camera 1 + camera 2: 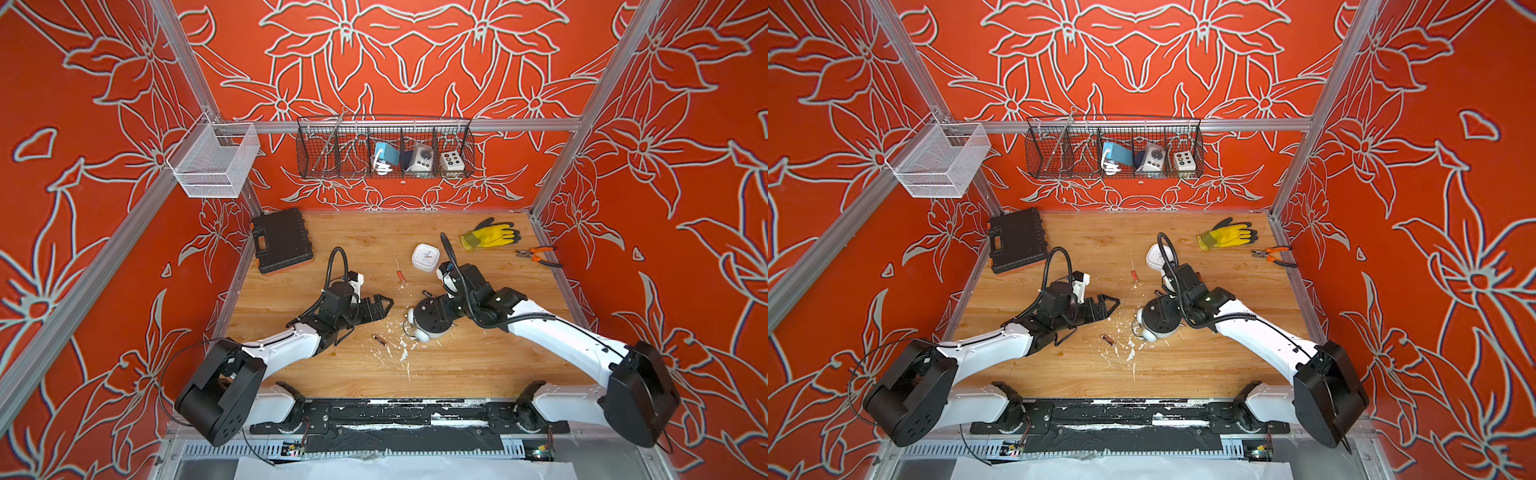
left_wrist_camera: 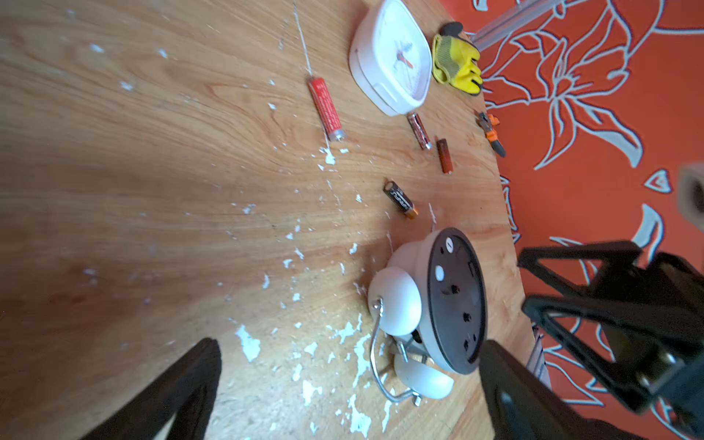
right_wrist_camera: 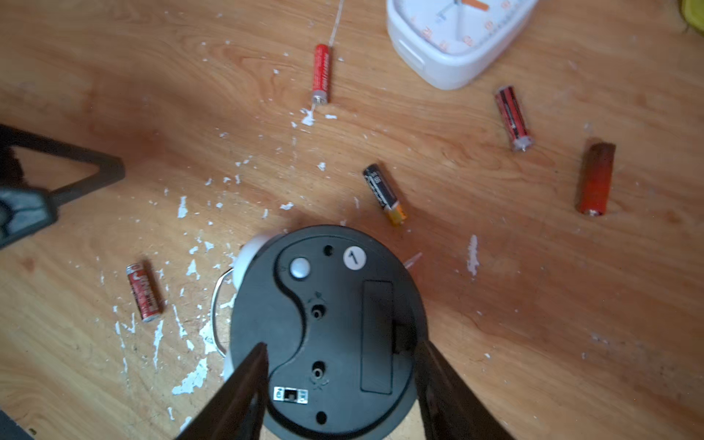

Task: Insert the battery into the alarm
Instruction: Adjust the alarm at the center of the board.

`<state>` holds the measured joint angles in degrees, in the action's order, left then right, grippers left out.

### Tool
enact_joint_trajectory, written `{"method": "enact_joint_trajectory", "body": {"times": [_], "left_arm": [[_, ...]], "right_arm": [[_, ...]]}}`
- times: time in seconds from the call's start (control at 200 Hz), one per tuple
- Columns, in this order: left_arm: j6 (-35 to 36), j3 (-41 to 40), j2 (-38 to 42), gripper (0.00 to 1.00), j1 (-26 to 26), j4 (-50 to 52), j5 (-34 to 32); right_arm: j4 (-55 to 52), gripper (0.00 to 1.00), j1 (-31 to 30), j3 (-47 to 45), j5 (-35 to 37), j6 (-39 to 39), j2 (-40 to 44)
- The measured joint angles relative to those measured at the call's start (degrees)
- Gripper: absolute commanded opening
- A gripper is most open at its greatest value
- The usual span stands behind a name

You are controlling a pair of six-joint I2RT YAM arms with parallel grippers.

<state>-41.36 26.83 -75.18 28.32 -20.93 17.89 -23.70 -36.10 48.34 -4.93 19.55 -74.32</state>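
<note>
The alarm (image 3: 327,324), a white twin-bell clock, lies face down on the table with its black back up, in both top views (image 1: 432,322) (image 1: 1160,322). My right gripper (image 3: 343,344) hangs just above that back, open, one finger on each side and nothing between them. A dark rectangular battery compartment (image 3: 377,337) shows on the back. Several batteries lie loose around the alarm: a black-and-orange one (image 3: 384,194), a red one (image 3: 144,291), a black-and-red one (image 3: 513,118). My left gripper (image 1: 384,309) is wide open and empty, low over the table, left of the alarm.
A white square clock (image 1: 426,257) lies behind the alarm, and a yellow glove (image 1: 490,235) and pliers (image 1: 538,255) at the back right. A black tool case (image 1: 282,241) fills the back left corner. White flecks dot the wood near the alarm.
</note>
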Motion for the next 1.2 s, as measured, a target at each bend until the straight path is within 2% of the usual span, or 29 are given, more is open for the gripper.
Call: {"method": "enact_joint_trajectory", "body": {"times": [0.225, 0.47, 0.625, 0.906, 1.201], "left_arm": [[0.1, 0.1, -1.4, 0.99, 0.6, -0.4, 0.0], [0.2, 0.8, -2.1, 0.99, 0.6, -0.7, 0.0], [0.2, 0.8, -2.8, 0.99, 0.6, -0.9, 0.4], [0.2, 0.8, -3.0, 0.99, 0.8, -1.1, 0.9], [-1.3, 0.8, -3.9, 0.97, 1.9, -1.0, 1.3]], "right_arm": [[0.3, 0.38, 4.3, -0.5, -3.1, -0.3, -4.3], [1.9, 0.26, 5.8, -1.6, -4.2, 0.1, -5.4], [2.8, 0.22, 6.3, -2.4, -4.2, 0.3, -6.2], [5.2, 0.10, 6.6, -3.3, -4.6, 1.4, -5.8], [10.0, 0.07, 6.8, -6.6, -8.3, 6.9, -4.2]]}}
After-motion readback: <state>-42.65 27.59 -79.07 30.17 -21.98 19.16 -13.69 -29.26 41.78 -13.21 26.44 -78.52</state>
